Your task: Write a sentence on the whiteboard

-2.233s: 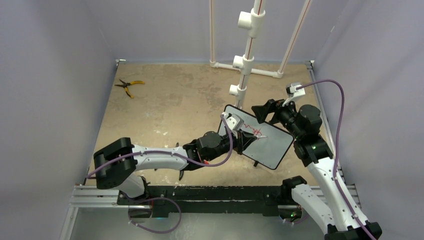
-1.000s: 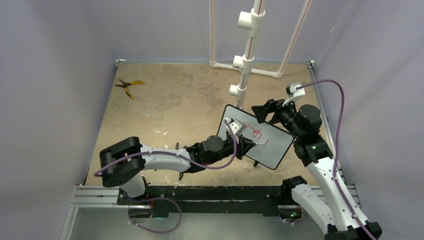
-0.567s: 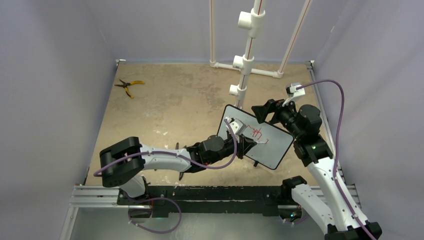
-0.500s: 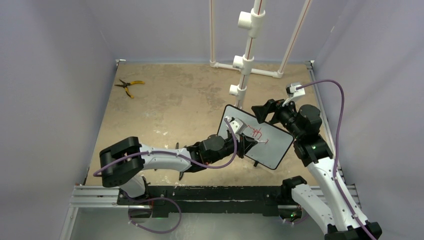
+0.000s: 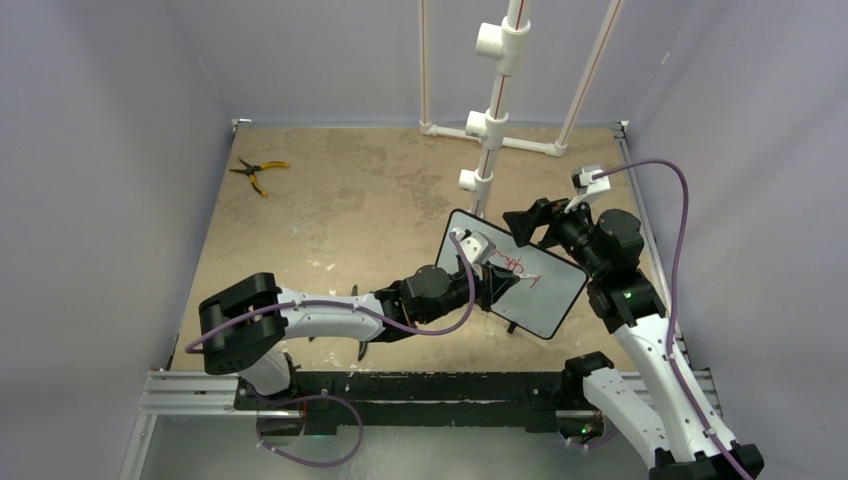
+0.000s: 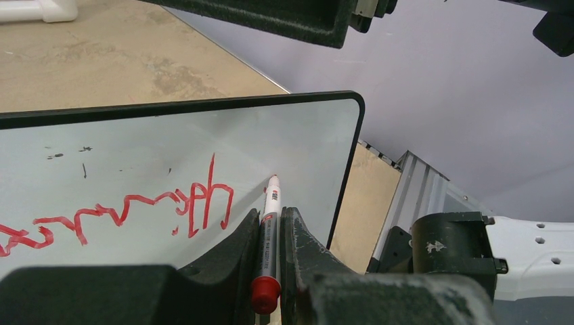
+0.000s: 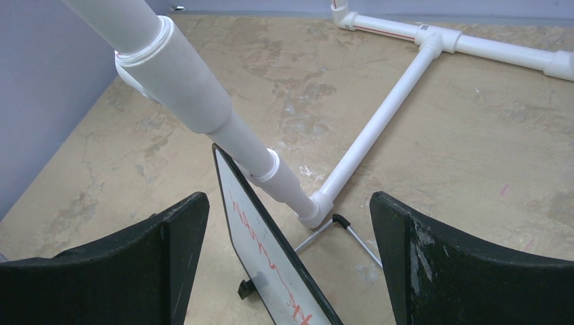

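The left claw (image 6: 271, 220) is clamped on a red-capped marker (image 6: 273, 196), whose tip rests against the whiteboard (image 5: 545, 300) at 3 o'clock of the sentence (image 6: 128, 206). The whiteboard stands at 4 o'clock on the surface (image 5: 330, 220). The right claw (image 7: 286, 203) is spread wide over the board's 1 o'clock edge.

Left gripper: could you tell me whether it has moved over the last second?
Yes: the left gripper shifted slightly right along the whiteboard.

left pincer (image 5: 497, 276) and its marker (image 6: 269, 233) edged rightward along the whiteboard (image 5: 548, 300), sentence (image 6: 135, 210) longer by a few strokes
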Action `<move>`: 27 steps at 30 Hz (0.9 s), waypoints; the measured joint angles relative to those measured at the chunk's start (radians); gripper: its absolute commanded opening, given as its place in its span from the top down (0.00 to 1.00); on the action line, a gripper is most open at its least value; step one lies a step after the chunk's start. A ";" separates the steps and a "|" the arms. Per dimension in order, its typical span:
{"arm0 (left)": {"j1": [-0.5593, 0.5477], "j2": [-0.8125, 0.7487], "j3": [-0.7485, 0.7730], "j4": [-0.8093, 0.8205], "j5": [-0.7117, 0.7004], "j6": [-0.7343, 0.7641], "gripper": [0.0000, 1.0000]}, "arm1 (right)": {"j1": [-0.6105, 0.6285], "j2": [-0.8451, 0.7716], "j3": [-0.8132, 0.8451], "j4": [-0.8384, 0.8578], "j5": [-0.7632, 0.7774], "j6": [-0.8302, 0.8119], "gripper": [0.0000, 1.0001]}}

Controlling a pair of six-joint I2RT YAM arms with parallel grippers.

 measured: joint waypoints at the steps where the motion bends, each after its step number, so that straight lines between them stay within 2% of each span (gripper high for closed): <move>1: 0.000 0.000 0.000 0.000 0.000 0.000 1.00 | 0.000 0.000 0.000 0.000 0.000 0.000 0.09; 16: 0.000 -0.057 0.000 -0.010 -0.002 -0.001 1.00 | 0.000 0.000 0.000 0.000 0.000 0.000 0.09; 27: 0.000 -0.042 0.010 -0.007 -0.002 0.000 1.00 | 0.000 0.000 0.000 0.000 0.000 0.000 0.09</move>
